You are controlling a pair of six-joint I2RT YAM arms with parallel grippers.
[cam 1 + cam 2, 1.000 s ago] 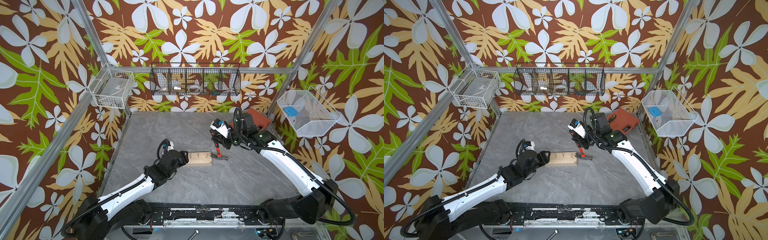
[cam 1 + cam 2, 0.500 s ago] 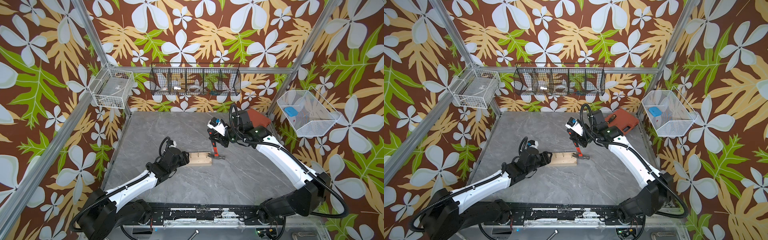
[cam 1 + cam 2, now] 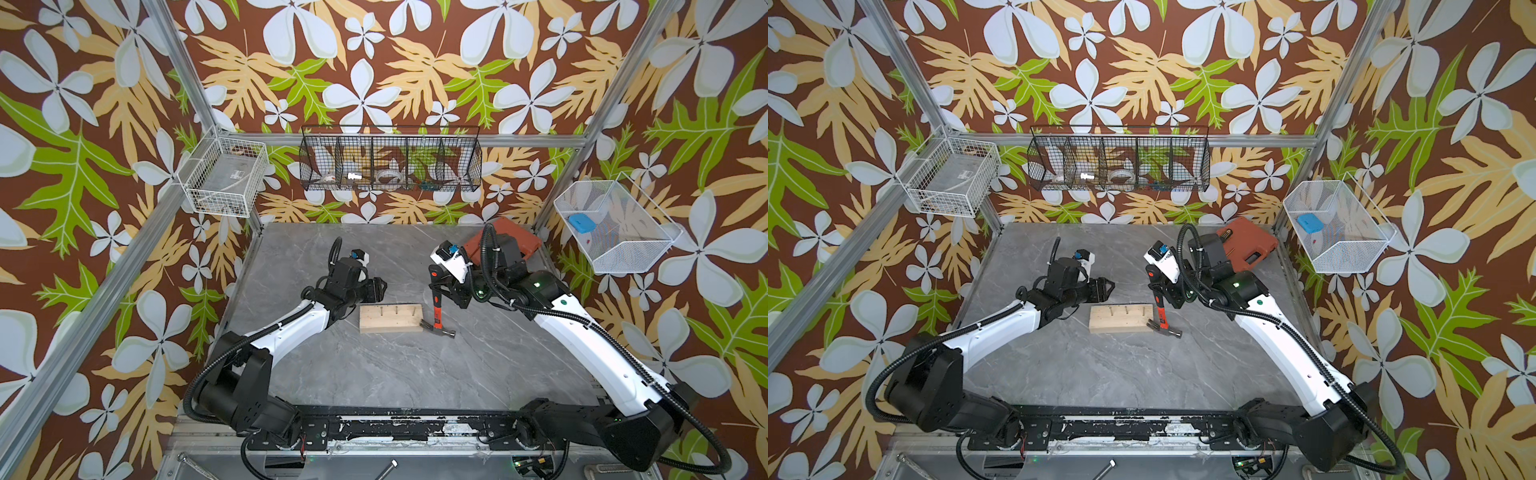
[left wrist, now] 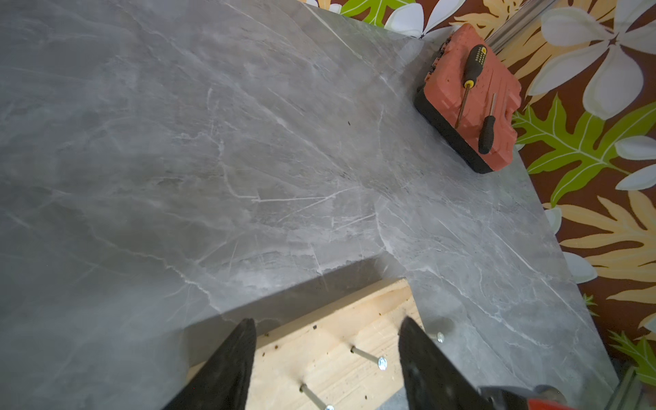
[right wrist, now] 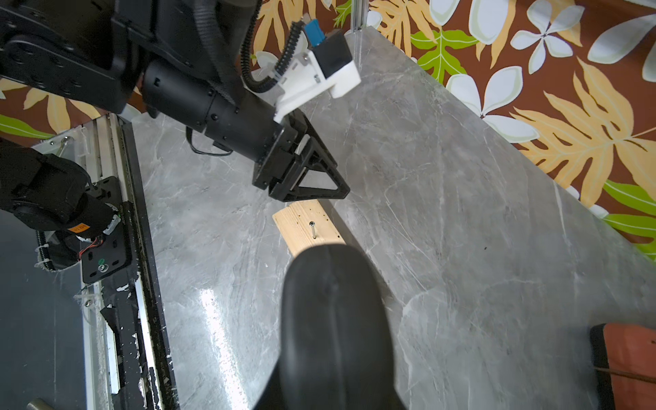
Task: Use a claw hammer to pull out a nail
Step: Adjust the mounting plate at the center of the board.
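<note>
Top views: claw hammer (image 3: 436, 311) head-down at block (image 3: 390, 320).
For leverage, right end effector (image 3: 441, 286) pinches its handle; left end effector (image 3: 380, 287) spread.

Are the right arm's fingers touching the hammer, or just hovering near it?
Touching. In both top views the right gripper has its fingers shut around the black and red handle of the claw hammer, holding it tilted, head down beside the wooden block.

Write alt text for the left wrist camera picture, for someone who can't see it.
The open left gripper shows as two black fingertips framing a pale wooden block with nails standing out of it. Beyond stretches the grey marble table, and at its far corner sits an orange-red tool case with two screwdrivers lying on top, against floral wallpaper.
</note>
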